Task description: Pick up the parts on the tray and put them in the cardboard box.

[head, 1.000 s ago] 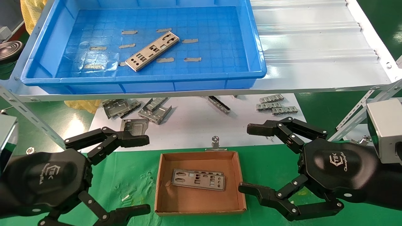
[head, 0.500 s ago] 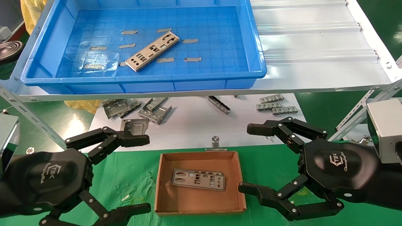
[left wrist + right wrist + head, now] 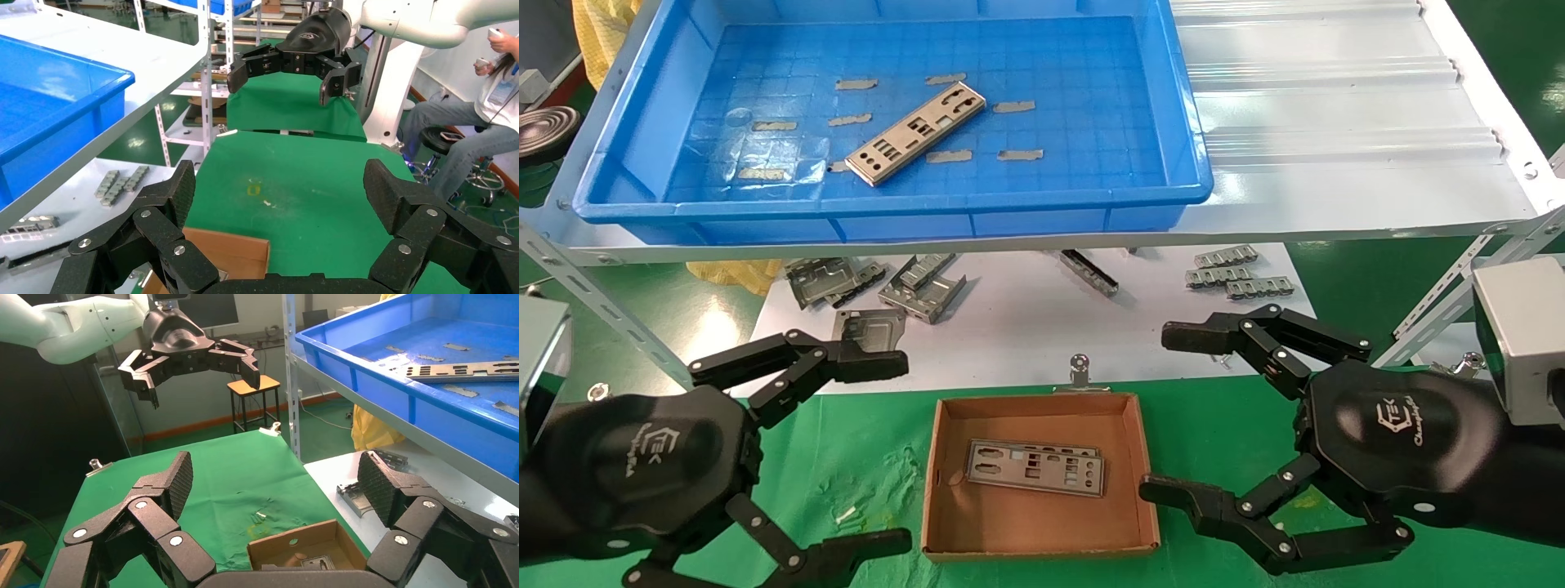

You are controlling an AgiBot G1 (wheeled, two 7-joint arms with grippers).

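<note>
Both arms sit low over the green surface (image 3: 862, 457), 1 on each side of the cardboard box (image 3: 1042, 545). Left pincer (image 3: 878, 453) is spread wide, holding nothing, just left of the box. Right pincer (image 3: 1164, 412) is spread just as wide, also holding nothing, just right of the box; its lower finger (image 3: 1181, 496) lies close by the box's right wall.

Parts: 1 plate (image 3: 917, 132) lies flat and diagonal near the middle of the blue tray (image 3: 887, 204), w/ small grey tape strips (image 3: 1019, 154) scattered around it on the grid floor. The tray sits on a white shelf (image 3: 1336, 122) behind and above the box. 1 plate (image 3: 1035, 467) lies flat inside the box; a 2nd edge peeks out behind it, possibly another plate underneath, can't tell for sure.

Bent grey brackets (image 3: 919, 286) lie on the white sheet under the shelf, apart from both pincers.

In the right wrist view the tray plate (image 3: 465, 370) shows inside the bin.
</note>
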